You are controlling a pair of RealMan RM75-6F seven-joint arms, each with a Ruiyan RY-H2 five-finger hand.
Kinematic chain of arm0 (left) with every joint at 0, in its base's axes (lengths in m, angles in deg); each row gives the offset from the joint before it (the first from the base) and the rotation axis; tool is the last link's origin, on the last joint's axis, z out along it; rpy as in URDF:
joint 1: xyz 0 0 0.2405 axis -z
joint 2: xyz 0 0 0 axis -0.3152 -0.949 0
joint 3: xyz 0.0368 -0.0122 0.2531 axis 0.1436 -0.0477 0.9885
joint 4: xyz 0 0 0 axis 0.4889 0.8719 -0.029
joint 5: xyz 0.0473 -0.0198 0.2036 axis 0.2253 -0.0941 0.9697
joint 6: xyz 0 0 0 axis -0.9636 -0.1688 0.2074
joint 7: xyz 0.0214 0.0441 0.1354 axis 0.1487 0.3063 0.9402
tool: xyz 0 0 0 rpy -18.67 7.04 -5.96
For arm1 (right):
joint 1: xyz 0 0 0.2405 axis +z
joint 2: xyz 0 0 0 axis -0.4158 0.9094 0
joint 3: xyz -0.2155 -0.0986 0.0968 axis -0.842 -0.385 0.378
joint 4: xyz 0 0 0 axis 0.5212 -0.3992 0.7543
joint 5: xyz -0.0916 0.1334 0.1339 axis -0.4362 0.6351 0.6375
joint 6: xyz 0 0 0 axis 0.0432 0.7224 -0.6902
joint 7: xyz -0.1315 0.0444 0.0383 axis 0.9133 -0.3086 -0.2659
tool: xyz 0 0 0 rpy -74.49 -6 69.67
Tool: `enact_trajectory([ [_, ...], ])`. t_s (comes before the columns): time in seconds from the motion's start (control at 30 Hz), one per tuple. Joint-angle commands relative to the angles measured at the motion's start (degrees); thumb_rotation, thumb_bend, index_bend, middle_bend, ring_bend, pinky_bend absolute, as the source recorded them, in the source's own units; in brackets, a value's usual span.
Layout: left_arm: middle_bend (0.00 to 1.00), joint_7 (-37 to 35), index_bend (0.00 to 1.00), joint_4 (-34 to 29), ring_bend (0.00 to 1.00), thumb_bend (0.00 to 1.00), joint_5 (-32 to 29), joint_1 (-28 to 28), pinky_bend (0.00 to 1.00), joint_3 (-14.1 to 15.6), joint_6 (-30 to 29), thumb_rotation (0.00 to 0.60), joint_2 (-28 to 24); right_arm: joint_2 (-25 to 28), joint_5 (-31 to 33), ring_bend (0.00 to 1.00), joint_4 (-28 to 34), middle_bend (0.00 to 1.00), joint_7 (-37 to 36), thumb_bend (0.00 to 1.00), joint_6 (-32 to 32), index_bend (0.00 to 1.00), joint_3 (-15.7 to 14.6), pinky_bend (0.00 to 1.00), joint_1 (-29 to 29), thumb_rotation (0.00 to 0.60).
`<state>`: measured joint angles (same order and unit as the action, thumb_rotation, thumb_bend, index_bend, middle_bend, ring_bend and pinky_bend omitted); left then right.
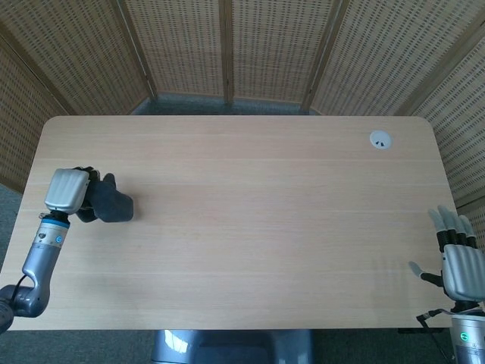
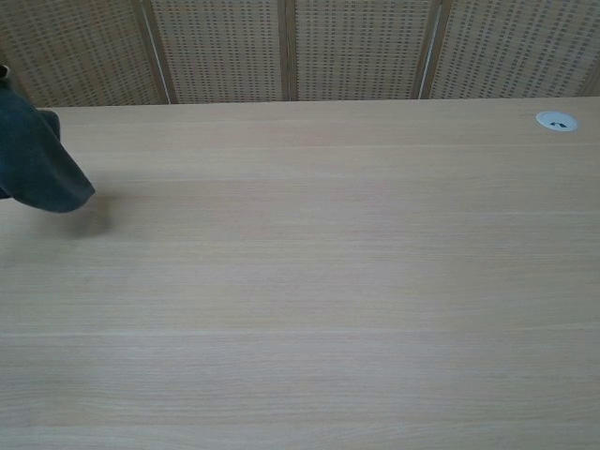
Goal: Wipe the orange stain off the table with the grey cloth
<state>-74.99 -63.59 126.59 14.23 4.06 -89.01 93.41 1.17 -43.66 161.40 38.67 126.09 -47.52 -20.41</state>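
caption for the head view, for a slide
Left hand holds grey cloth above the table; right hand open.

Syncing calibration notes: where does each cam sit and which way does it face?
Head view: high above the near edge, looking steeply down on the whole table; shows the left hand holding the grey cloth, and the right hand with fingers spread at the right edge, holding nothing.
Chest view: lower, looking across the tabletop toward the woven screens; no arm clearly visible, only the cloth at the left edge.
Shared: the cloth, the table, the screens, and the white grommet. No orange stain visible in either.
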Motion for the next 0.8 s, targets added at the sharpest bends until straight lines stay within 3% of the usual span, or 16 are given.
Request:
enact_trajectory([
  [0.03, 0.0, -1.7, 0.05, -2.6, 0.0, 0.04, -0.3, -0.1, 0.23, 0.8, 3.3, 0.6, -0.9, 0.0, -0.2, 0.0, 0.1, 0.0, 0.2, 0.0, 0.1, 0.0, -0.1, 0.0, 0.0, 0.6],
  [0.13, 0.0, -1.5, 0.0, -7.6, 0.0, 0.0, -1.5, -0.1, 0.1, 0.9, 6.1, 0.6, -3.7, 0.0, -0.2, 0.0, 0.2, 0.0, 0.3, 0.0, 0.3, 0.0, -0.1, 0.0, -0.1, 0.6],
  [0.23, 0.0, 0.4, 0.0, -11.6, 0.0, 0.0, -2.6, -1.1, 0.06, 1.0, 6.0, 0.6, -5.7, 0.1, -0.1, 0.0, 0.2, 0.0, 0.2, 0.0, 0.3, 0.0, 0.0, 0.0, -0.1, 0.6],
  [0.57, 0.0, -0.2, 0.0, -20.5, 0.0, 0.0, -1.3, -7.7, 0.04, 3.4, -0.4, 0.6, -11.5, 0.8, -0.2, 0.0, 0.7, 0.0, 0.4, 0.0, -0.1, 0.0, -0.3, 0.0, -0.1, 0.6],
  [0.8, 0.0, -2.0, 0.0, -21.9, 0.0, 0.0, 1.2, -13.7, 0.02, 5.4, -8.4, 0.6, -13.9, 1.7, -0.4, 0.0, 1.6, 0.0, 0.7, 0.0, -0.5, 0.0, -0.6, 0.0, -0.2, 0.6],
])
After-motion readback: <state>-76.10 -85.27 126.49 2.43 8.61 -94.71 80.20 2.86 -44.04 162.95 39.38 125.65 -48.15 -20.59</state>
